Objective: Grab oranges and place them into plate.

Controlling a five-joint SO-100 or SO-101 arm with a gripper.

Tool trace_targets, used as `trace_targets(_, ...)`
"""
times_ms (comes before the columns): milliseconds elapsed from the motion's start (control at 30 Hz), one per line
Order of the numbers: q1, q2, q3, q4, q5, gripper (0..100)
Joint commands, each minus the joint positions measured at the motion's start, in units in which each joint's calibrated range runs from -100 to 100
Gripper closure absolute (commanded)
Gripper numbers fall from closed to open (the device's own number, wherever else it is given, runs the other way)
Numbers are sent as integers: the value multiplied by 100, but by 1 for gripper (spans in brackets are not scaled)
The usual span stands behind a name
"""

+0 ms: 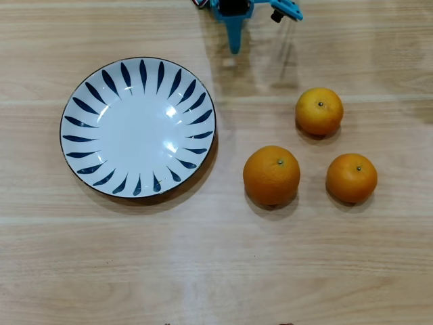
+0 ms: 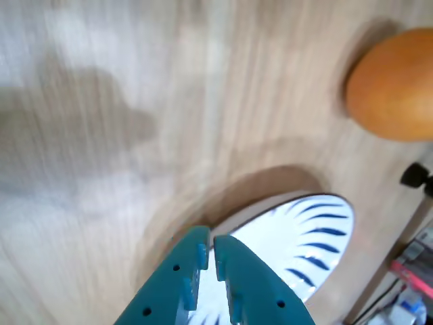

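Note:
Three oranges lie on the wooden table at the right of the overhead view: a larger one [image 1: 271, 175], a smaller one [image 1: 319, 111] behind it and another small one [image 1: 351, 177] to its right. The white plate [image 1: 135, 128] with dark blue strokes sits at the left and holds nothing. My teal gripper [image 1: 234, 46] hangs at the top edge, between the plate and the oranges, apart from both. In the blurred wrist view the gripper [image 2: 208, 245] is shut on nothing, part of the plate [image 2: 318, 230] shows behind its fingers, and one orange [image 2: 396, 84] sits at the upper right.
Bare wooden tabletop [image 1: 216, 271] fills the front of the overhead view. In the wrist view, a dark knob [image 2: 414, 175] shows over the tabletop, and cluttered items [image 2: 413, 284] stand past the table's edge at the lower right.

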Motion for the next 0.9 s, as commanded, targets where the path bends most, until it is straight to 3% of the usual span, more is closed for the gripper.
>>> trace_targets(0,-366,1314,-2425,902,-1,98)
trace_targets(100,-632,1990,-3711,1985,-189,98)
trace_targets(200,-906,2726,-5141,2973,-738,98)
trace_targets(267,-1092,3072,-5675,3119,-968,98)
trace_targets(533,-1568,4272,-6563,3102,-1789,98)
trace_targets(767,-1753,4695,-6255,2328,-1851,98)
trace_targets(867,-1818,4687,-5938,1873,-1851,93)
